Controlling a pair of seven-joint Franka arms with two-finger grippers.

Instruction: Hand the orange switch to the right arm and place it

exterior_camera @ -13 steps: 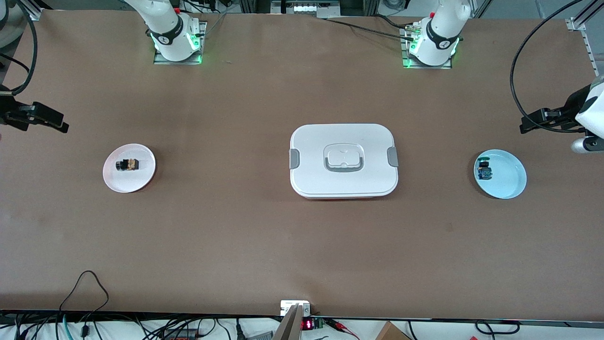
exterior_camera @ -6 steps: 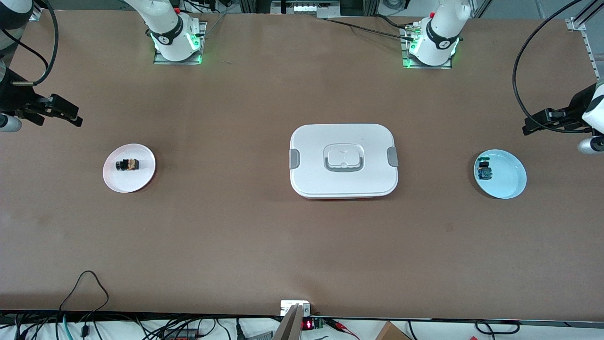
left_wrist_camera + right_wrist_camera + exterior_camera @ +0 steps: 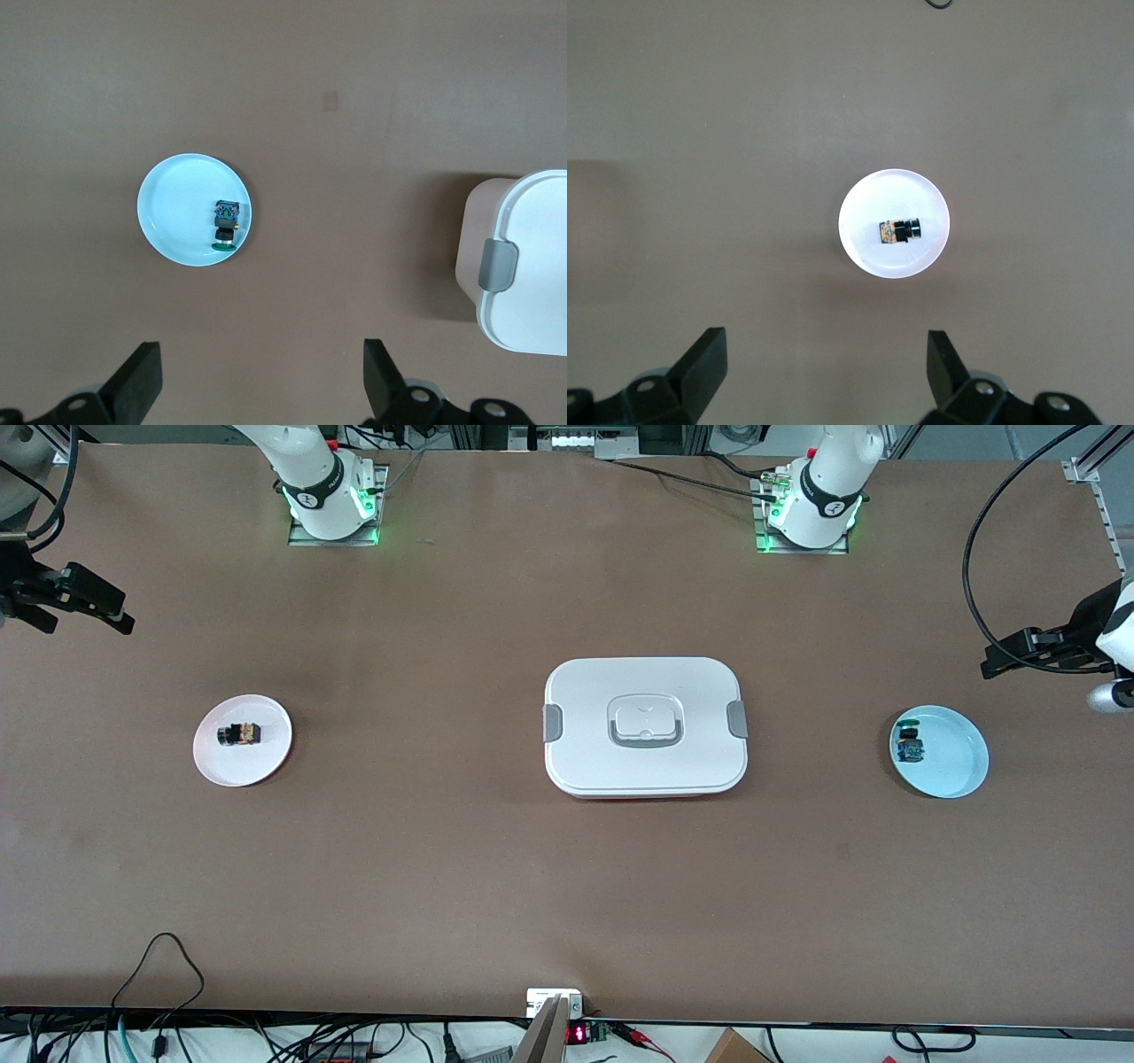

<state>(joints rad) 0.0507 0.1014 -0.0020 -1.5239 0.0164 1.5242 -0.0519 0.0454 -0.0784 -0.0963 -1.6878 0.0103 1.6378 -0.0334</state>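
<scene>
front view: orange switch on plate; left gripper, right gripper spread, no legible writing.

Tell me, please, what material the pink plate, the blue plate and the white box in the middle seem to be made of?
The pink plate and blue plate look like smooth plastic or glazed ceramic: even colour with a soft sheen. The white box looks like matte moulded plastic, with rounded corners, grey side latches and a recessed lid handle.
</scene>
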